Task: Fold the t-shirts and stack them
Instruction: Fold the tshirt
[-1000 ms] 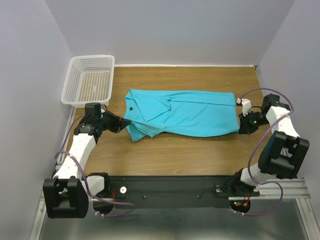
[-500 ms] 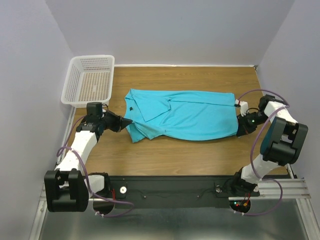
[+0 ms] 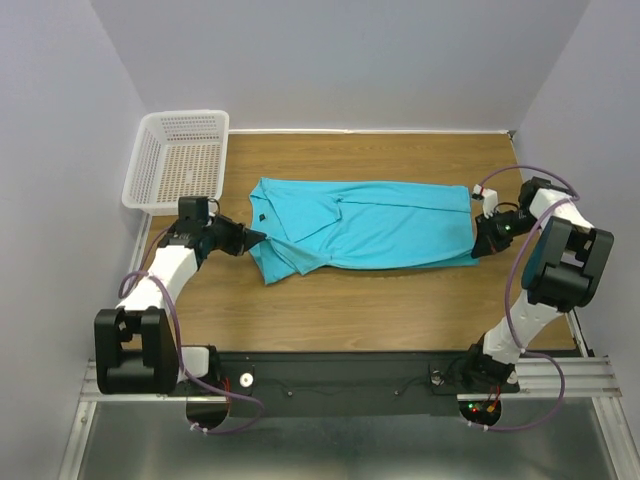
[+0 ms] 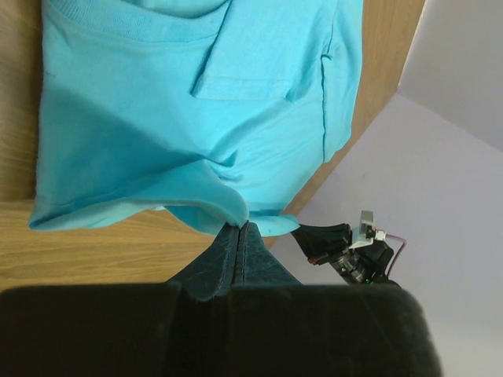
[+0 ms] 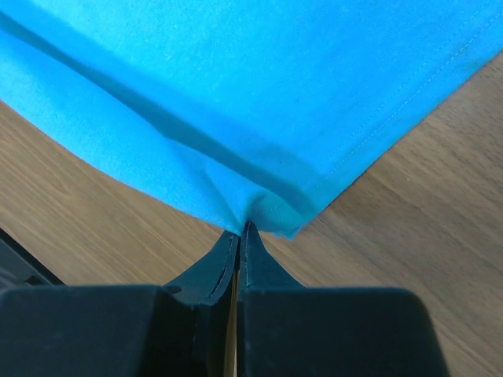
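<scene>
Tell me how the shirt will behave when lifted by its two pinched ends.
Likely floppy: the shirt bunches and creases where the jaws pinch it, so its middle should sag. Probably light: thin cloth lying flat. Unlikely to roll or tip.

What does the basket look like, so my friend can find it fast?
Look at the wooden table, then go to its far left corner by the wall. The basket sits there. It is the only white thing with walls full of little holes, unlike the flat turquoise t-shirt lying nearby.
</scene>
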You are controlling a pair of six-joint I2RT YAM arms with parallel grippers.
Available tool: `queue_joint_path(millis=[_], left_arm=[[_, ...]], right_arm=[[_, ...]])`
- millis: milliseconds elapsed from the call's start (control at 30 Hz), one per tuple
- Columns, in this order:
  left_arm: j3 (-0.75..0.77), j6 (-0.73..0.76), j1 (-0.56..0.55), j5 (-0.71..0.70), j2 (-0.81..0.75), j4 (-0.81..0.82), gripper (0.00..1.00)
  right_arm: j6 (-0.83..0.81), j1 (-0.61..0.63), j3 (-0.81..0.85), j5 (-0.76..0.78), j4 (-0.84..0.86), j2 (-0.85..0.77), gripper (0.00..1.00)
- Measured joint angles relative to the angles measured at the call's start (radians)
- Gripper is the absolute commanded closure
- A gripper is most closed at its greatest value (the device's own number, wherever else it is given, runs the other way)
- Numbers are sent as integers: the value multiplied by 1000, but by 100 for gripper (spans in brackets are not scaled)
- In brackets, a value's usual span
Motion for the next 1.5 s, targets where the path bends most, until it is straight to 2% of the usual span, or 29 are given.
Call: queue_joint_path(millis=[367, 1500], left_arm=[[43, 0, 2, -7, 115, 44, 100], [75, 0, 26, -11, 215, 97, 100]], right_arm=[[15, 0, 36, -5, 0, 60, 98], [53, 0, 134, -35, 9, 150, 96]])
